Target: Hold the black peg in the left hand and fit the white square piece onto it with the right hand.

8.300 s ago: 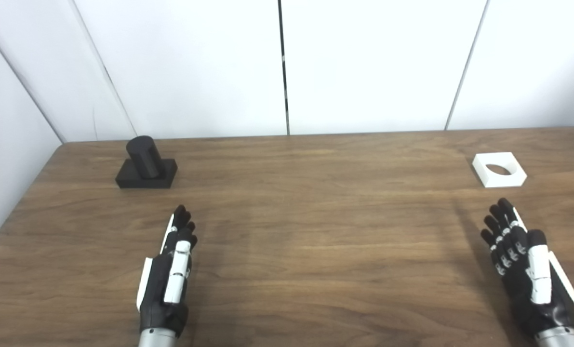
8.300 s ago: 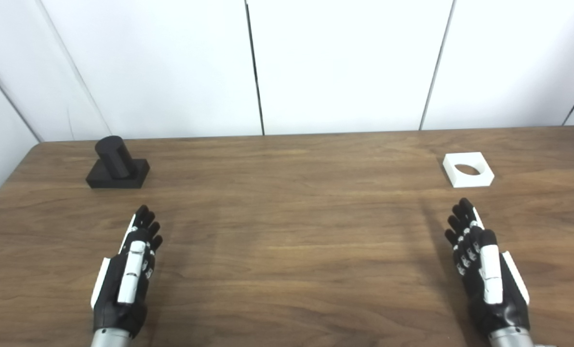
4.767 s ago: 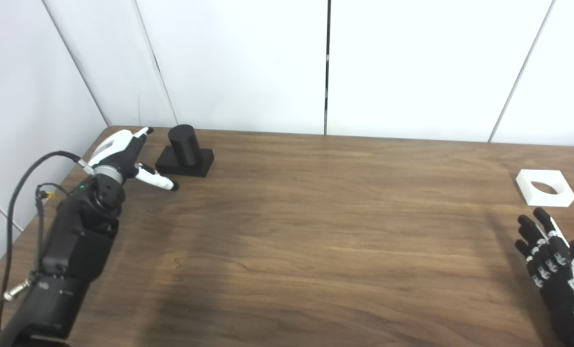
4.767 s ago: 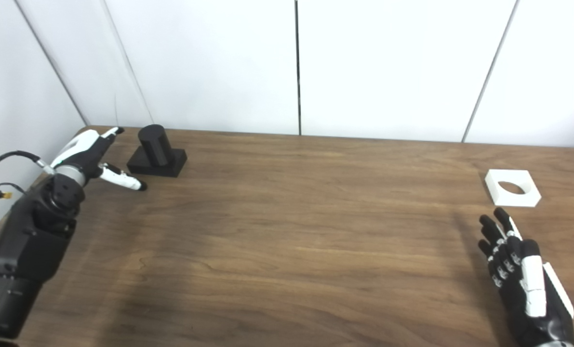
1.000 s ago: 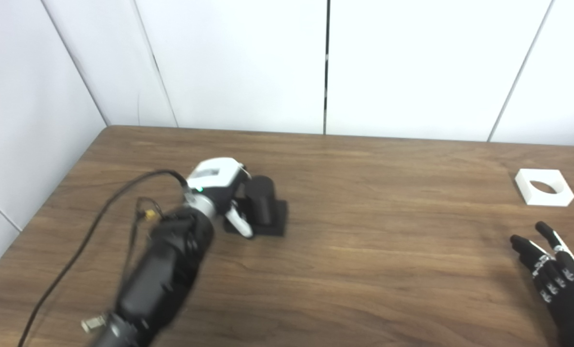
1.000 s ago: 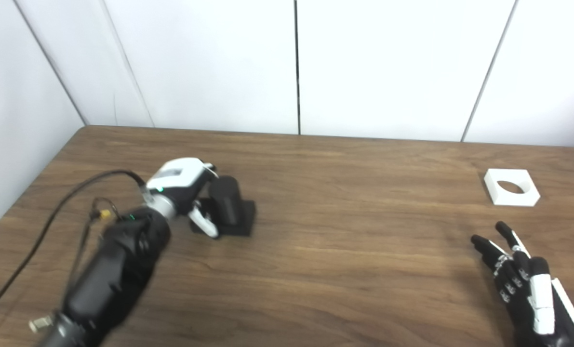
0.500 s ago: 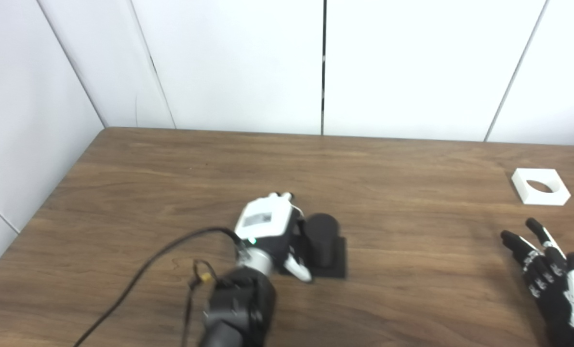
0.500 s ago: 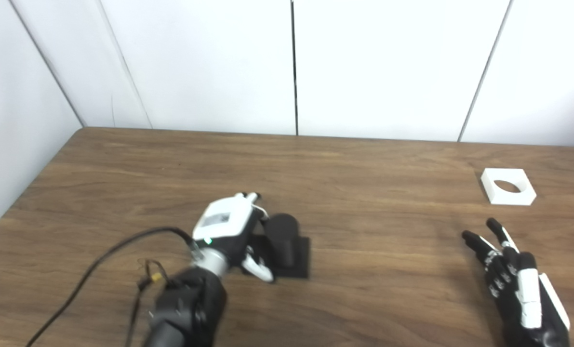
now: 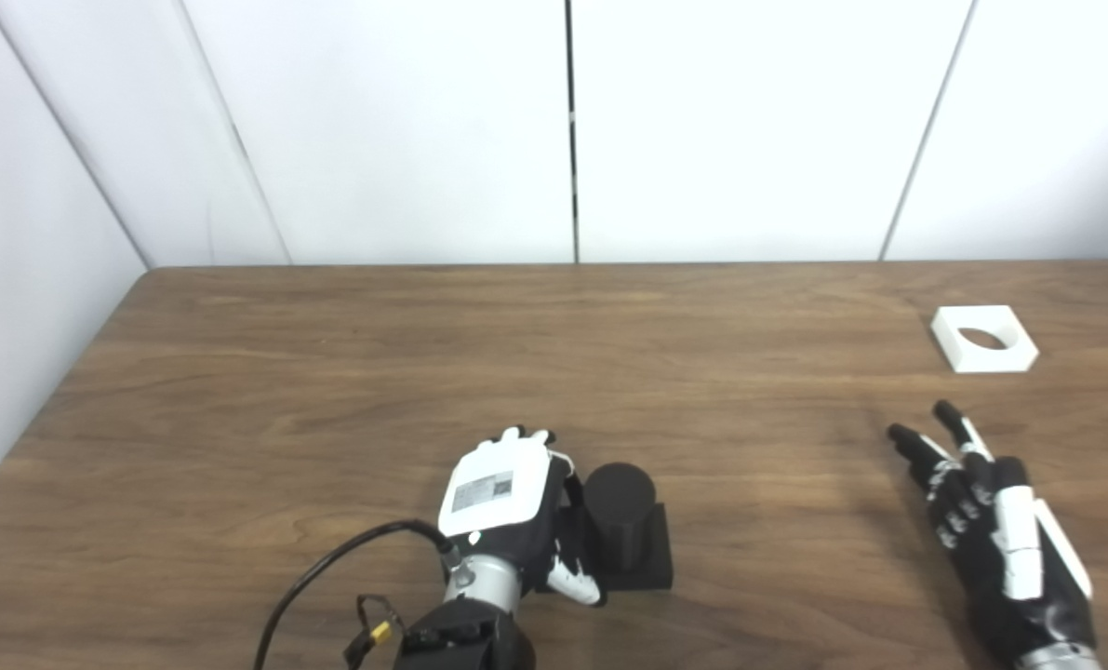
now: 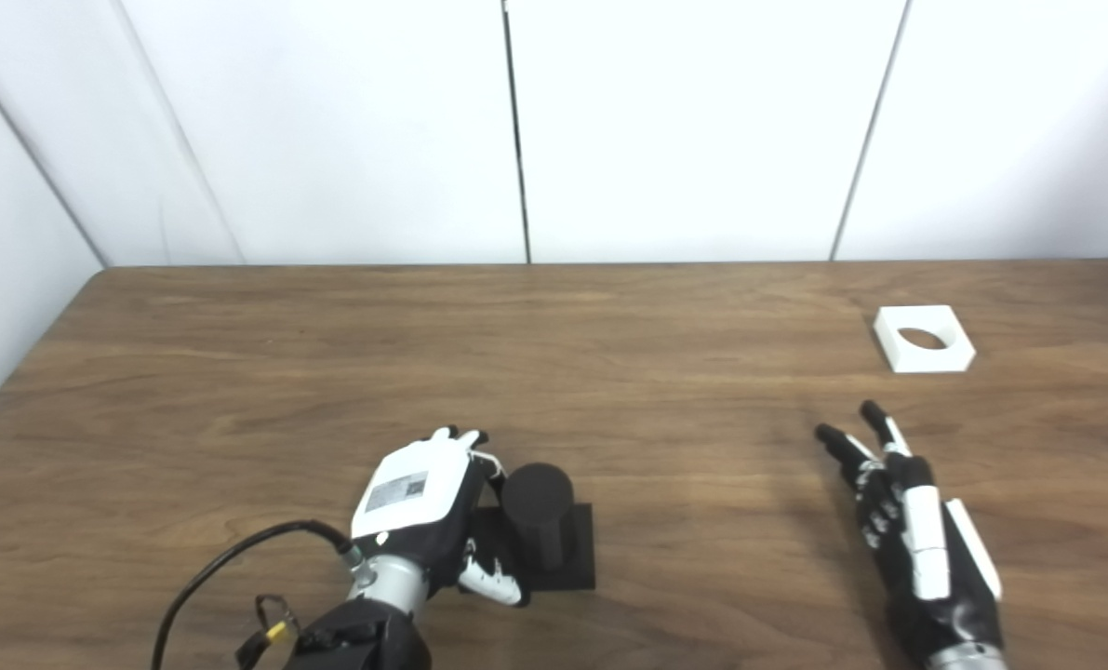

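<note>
1. The left hand (image 9: pixel 502 502) wraps its fingers (image 9: pixel 572 577) around the black peg (image 9: pixel 620 521), near the front middle of the worktop (image 9: pixel 330 372).
2. The right hand (image 9: pixel 1000 530) holds nothing, fingers spread.
3. The white square piece (image 9: pixel 984 339) lies far right, apart from both hands.

Matte black cylindrical peg on its square base (image 9: pixel 620 521), lower centre. Plain white square piece with a round hole (image 9: pixel 983 339), upper right. Black-and-white hands (image 9: pixel 507 507) (image 9: pixel 1005 530) over the brown wood-grain table (image 9: pixel 330 372).
</note>
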`<state>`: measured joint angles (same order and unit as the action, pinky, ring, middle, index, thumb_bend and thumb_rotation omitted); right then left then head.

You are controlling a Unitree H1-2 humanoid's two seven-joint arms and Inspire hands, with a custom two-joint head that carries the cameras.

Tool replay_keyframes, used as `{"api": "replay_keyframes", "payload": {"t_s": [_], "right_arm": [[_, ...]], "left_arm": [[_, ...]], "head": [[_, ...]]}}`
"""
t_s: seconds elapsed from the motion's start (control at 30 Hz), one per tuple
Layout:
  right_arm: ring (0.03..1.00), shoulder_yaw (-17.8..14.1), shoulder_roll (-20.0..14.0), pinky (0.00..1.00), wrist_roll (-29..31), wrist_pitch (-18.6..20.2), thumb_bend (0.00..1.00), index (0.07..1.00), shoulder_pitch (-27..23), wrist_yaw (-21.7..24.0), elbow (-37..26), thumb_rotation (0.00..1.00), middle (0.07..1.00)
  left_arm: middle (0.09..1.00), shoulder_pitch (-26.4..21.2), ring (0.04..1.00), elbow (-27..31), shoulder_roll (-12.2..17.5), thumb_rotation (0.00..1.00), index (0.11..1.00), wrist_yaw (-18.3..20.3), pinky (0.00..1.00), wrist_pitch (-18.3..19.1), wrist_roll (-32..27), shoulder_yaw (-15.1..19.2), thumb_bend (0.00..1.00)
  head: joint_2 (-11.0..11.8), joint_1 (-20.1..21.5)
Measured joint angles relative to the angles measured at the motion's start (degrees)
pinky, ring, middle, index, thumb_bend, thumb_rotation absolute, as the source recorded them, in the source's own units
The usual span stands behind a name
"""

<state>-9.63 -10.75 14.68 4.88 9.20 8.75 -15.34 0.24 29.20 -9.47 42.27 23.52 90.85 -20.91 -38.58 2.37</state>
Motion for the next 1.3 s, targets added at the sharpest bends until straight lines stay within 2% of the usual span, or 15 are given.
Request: {"api": "replay_keyframes", "payload": {"t_s": [0.23,0.53,0.9,1.1,1.3], "right_arm": [[0.941,0.3,0.5,1.0,-0.3,1.2,0.61,1.0,0.0,-1.0,-2.1,1.0,0.861],[0.94,0.7,0.7,1.0,-0.3,3.4,0.62,1.0,0.0,-1.9,-3.0,1.0,0.858],[0.925,1.2,2.1,1.0,-0.8,5.8,0.61,0.994,-1.2,-3.5,-5.9,1.0,0.853],[0.937,2.2,2.1,1.0,-1.8,6.1,0.6,0.999,-1.2,-4.2,-6.1,1.0,0.853],[0.933,2.1,2.1,1.0,-1.8,6.5,0.59,0.996,-1.2,-4.5,-6.7,1.0,0.856]], "left_arm": [[0.937,0.5,1.0,0.4,0.1,0.05,0.485,0.2,1.0,-2.2,-0.5,0.0,0.52],[0.924,0.6,1.0,0.6,0.1,0.05,0.485,0.4,1.0,-2.8,-0.6,0.1,0.52],[0.915,0.6,1.0,1.8,0.3,0.05,0.485,3.4,1.0,-5.3,-2.4,1.4,0.52],[0.91,-0.2,1.0,1.9,0.3,0.05,0.484,5.7,1.0,-7.1,-3.7,2.2,0.52],[0.894,-0.4,1.0,1.9,0.3,0.05,0.484,6.2,1.0,-8.2,-3.6,2.5,0.52]], "head": [[-1.4,2.1],[-3.4,4.3],[-5.3,8.2],[-5.4,8.2],[-4.8,7.8]]}}
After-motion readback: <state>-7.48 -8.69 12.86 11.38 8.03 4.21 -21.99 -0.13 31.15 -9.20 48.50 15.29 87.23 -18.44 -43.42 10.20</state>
